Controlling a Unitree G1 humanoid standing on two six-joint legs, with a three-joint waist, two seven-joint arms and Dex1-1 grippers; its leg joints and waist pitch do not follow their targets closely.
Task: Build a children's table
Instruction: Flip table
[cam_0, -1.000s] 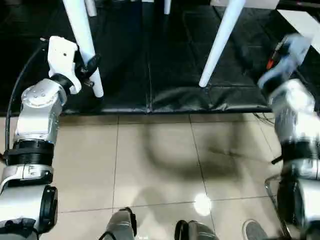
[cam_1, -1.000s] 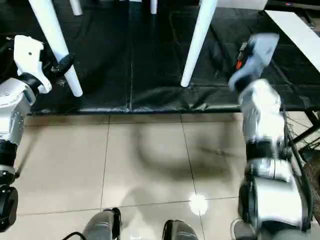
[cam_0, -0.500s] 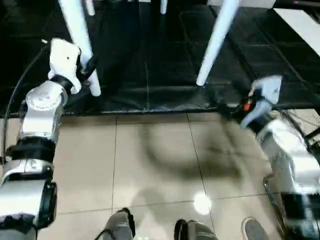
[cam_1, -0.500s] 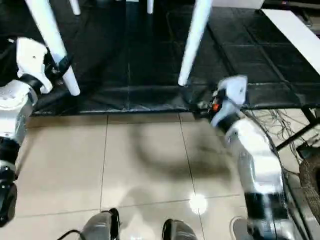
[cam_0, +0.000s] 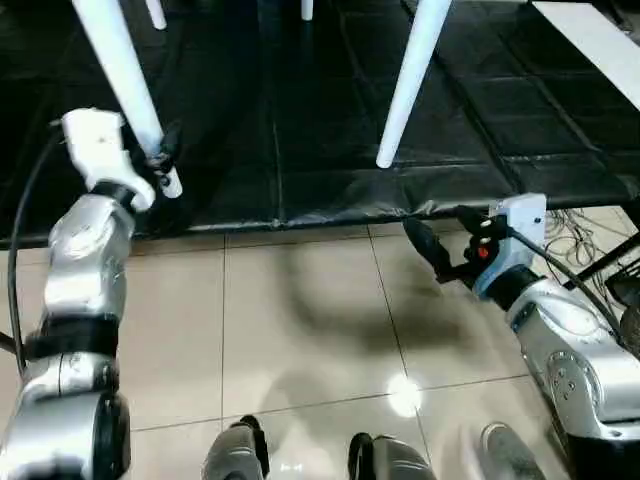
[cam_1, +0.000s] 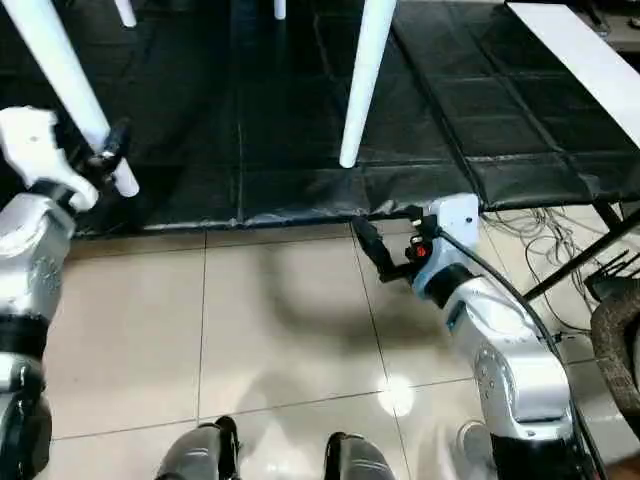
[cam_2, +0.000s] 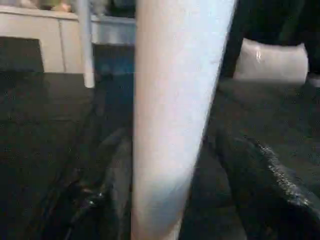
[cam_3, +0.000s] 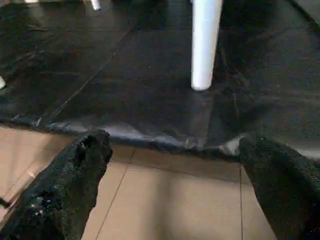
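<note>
The children's table stands upright on the black-covered work table (cam_0: 300, 120), so the build looks nearly finished and the step in hand looks like letting go. Its near-left leg (cam_0: 120, 70) and near-right leg (cam_0: 408, 85) rest their feet on the work table close to its front edge; two farther legs show at the top. The left tool (cam_0: 160, 165) has its fingers either side of the near-left leg; whether they still press it I cannot tell. The right tool (cam_0: 440, 240) gapes wide and empty over the tiled floor (cam_0: 300, 330). Next: draw the left arm clear without nudging the leg. Since a second ago, the right arm has dropped from beside the near-right leg to out over the tiles, and the left tool has sunk toward the foot.
</note>
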